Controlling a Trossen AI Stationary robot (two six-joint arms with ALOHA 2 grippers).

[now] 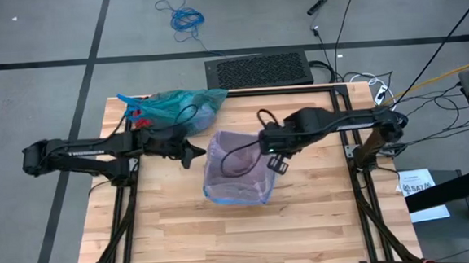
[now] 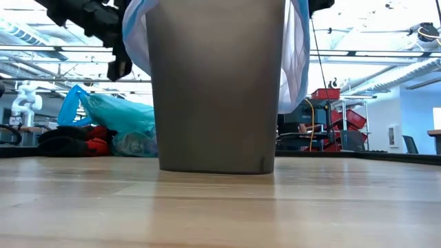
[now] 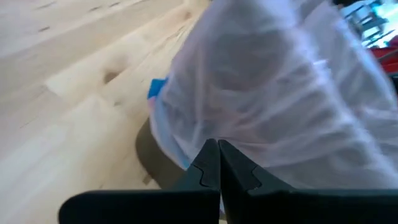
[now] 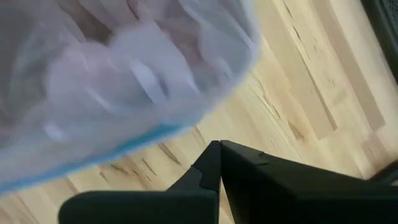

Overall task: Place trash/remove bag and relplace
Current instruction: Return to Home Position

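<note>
The teal-green bag (image 1: 180,105) lies crumpled and bulging at the rear left part of the table (image 1: 176,237), apart from the bin (image 2: 213,89), with a red and black heap (image 2: 72,140) just beside it. The bin stands upright near the middle of the table, lined with a pale pink bag (image 1: 224,191) whose blue-edged rim folds over its top. The left gripper (image 1: 192,156) hovers just beside the bin's left rim, its fingers (image 3: 205,167) pressed together and holding nothing. The right gripper (image 1: 277,165) hangs at the bin's right rim, its fingers (image 4: 210,163) likewise together and empty.
</note>
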